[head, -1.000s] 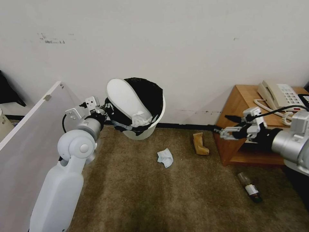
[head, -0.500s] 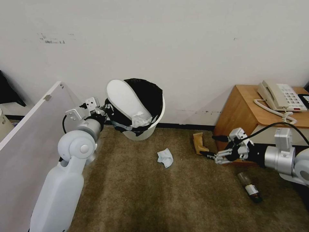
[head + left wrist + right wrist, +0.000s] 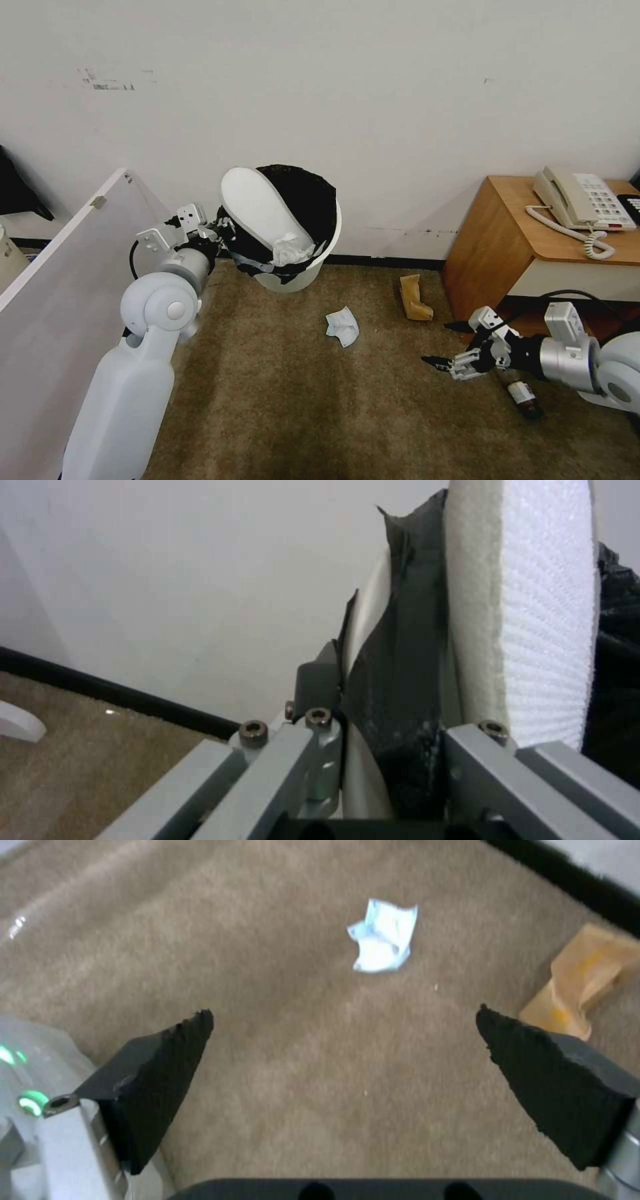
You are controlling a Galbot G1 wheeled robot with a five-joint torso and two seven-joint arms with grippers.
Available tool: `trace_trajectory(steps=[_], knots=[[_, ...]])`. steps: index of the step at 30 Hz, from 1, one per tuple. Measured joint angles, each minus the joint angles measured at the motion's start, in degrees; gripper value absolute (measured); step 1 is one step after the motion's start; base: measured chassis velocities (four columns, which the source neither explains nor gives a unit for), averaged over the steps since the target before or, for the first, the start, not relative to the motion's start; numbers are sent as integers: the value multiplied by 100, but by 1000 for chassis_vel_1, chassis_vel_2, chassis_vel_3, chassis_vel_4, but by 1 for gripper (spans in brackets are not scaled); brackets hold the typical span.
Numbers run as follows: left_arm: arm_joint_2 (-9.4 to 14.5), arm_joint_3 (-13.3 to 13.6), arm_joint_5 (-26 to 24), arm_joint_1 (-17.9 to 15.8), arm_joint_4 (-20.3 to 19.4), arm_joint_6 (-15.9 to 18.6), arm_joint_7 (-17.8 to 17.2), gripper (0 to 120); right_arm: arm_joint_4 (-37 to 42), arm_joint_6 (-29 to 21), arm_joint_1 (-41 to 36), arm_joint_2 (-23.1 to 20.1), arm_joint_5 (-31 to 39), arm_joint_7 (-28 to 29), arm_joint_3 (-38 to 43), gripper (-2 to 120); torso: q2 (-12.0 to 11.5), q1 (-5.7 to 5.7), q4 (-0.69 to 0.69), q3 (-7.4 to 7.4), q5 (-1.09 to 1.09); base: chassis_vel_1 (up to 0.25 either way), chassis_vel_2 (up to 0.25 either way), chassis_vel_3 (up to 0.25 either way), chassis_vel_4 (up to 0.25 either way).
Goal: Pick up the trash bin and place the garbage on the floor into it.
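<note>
Dropping from the cabinet toward the lower right of the frame, the right gripper (image 3: pixel 445 345), fingers spread, is nearing the floor (image 3: pixel 300 400) litter while the left gripper (image 3: pixel 223 235) is pinching the trash bin (image 3: pixel 297 273) rim.

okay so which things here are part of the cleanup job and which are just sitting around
Job: bin held at its rim by left gripper, slipper and tissue already in it; on the carpet, tissue, tan paper, bottle; open right gripper low over the carpet.

Lying about: phone, wooden table, white board.
</note>
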Motion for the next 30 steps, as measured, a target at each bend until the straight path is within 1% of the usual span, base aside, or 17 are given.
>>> trace_trajectory(steps=[7, 16, 30], knots=[[17, -13, -2, 16, -16, -2, -2, 4, -342, 91, -150, 78, -197, 11, -3, 100, 0, 0, 0, 0, 0, 0, 0, 0, 0], [10, -9, -5, 16, -35, -3, -5, 4, -707, 132, -208, 182, -267, 43, -31, 100, 0, 0, 0, 1, 0, 0, 0, 0, 0], [9, 10, -4, -7, -47, -3, -15, 4, -1056, 134, -245, 299, -58, 165, -21, 100, 0, 0, 0, 0, 0, 0, 0, 0, 0]])
